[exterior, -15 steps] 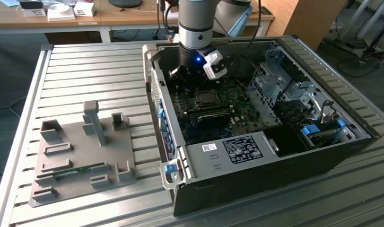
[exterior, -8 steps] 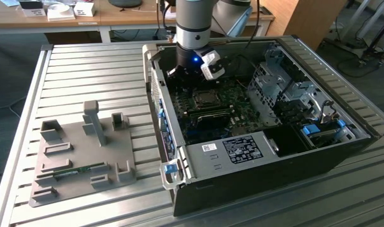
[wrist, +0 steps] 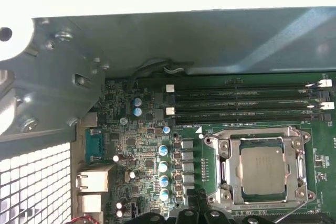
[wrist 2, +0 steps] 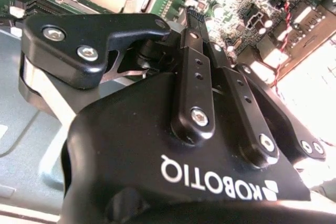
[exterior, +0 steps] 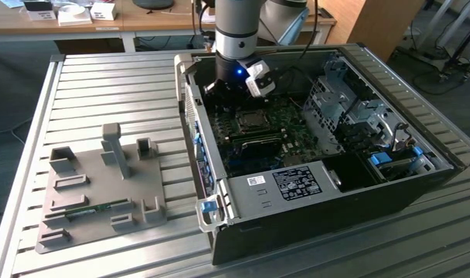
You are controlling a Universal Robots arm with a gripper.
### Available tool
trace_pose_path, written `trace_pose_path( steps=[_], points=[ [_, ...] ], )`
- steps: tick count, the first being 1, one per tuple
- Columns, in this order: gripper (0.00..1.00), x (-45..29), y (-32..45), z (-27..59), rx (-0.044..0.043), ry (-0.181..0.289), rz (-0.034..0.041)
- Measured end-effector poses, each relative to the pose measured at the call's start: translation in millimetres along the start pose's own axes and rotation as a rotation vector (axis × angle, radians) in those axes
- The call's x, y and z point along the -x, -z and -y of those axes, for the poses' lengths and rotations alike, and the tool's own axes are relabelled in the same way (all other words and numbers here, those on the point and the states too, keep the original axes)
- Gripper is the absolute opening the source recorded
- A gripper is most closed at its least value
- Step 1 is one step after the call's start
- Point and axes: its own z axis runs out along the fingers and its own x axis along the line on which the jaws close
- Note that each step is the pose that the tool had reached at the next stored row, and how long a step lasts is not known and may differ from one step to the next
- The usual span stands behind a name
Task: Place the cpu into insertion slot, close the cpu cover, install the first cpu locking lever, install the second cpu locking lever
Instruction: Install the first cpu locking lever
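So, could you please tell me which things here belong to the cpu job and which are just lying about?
Job:
small silvery square cpu
silvery windowed metal cpu cover around it
black gripper

Lying about:
grey slotted fixture plate
green memory stick on it
long black memory slots

cpu (wrist: pixel 262 169): small flat square chip with a dull silvery metal top. It is seated level in the insertion slot, top face up.
insertion slot (wrist: pixel 212 142): square socket with a silvery rim and screws at its corners, set in the green motherboard (wrist: pixel 136 145) just beside the long black memory slots (wrist: pixel 247 98). The board lies inside the open computer case (exterior: pixel 312 226), on the half of the table (exterior: pixel 103 87) toward the exterior view's right.
cpu cover (wrist: pixel 227 171): silvery frame plate lying flat over the slot. Its window shows the chip's top.
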Motion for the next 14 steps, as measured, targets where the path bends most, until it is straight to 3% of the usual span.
trace_pose_path(
  steps=[9, 14],
  points=[
    [0.11, 0.7, 10.8, -0.5, 0.0001, 0.000, 0.0000],
    [0.11, 0.9, 12.8, -0.6, 0.0004, 0.000, 0.0003]
  ],
)
